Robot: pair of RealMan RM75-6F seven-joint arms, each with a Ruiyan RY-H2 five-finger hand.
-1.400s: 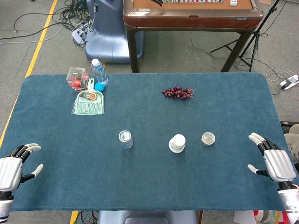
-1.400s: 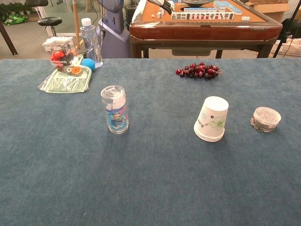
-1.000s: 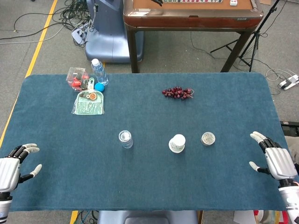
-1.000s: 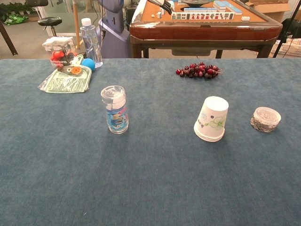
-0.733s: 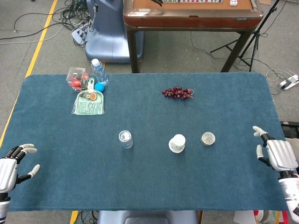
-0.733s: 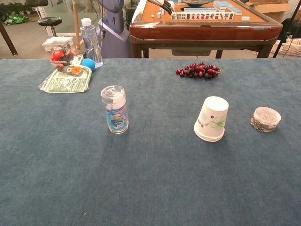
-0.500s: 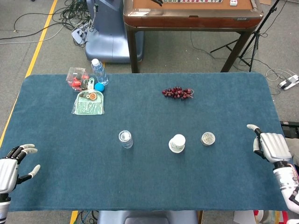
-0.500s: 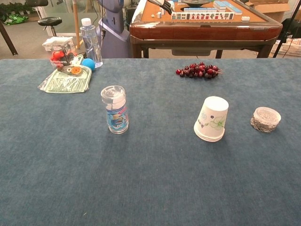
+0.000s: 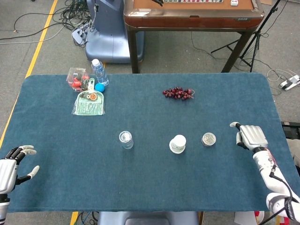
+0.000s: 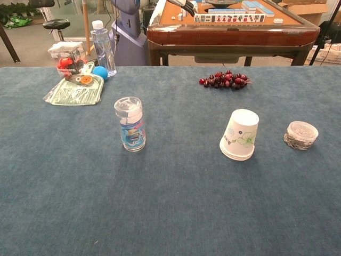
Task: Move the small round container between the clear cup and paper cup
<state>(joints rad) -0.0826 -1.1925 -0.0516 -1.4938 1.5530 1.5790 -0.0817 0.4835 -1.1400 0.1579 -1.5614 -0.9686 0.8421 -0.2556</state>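
Note:
The small round container (image 9: pixel 208 138) (image 10: pixel 301 135) is clear, has a lid and stands on the blue table right of the paper cup. That white paper cup (image 9: pixel 177 144) (image 10: pixel 240 135) is upside down at mid-table. Left of it is the clear cup (image 9: pixel 125 139) (image 10: pixel 130 124), lidded, with a colourful print. In the head view my right hand (image 9: pixel 250 136) hovers open, right of the container and apart from it. At the near left table edge my left hand (image 9: pixel 10 171) stays open and holds nothing. The chest view shows neither hand.
A bunch of dark red grapes (image 9: pixel 178 93) (image 10: pixel 225 79) lies behind the cups. At the back left are a water bottle (image 9: pixel 99 71), a blue ball (image 9: pixel 99 87), a green packet (image 9: pixel 89 102) and a small clear box (image 9: pixel 76 77). A wooden table (image 9: pixel 192 18) stands beyond the far edge.
My right hand has lowered and moved left from the near right table edge toward the small round container. The left hand has barely shifted. The cups and container have not moved.

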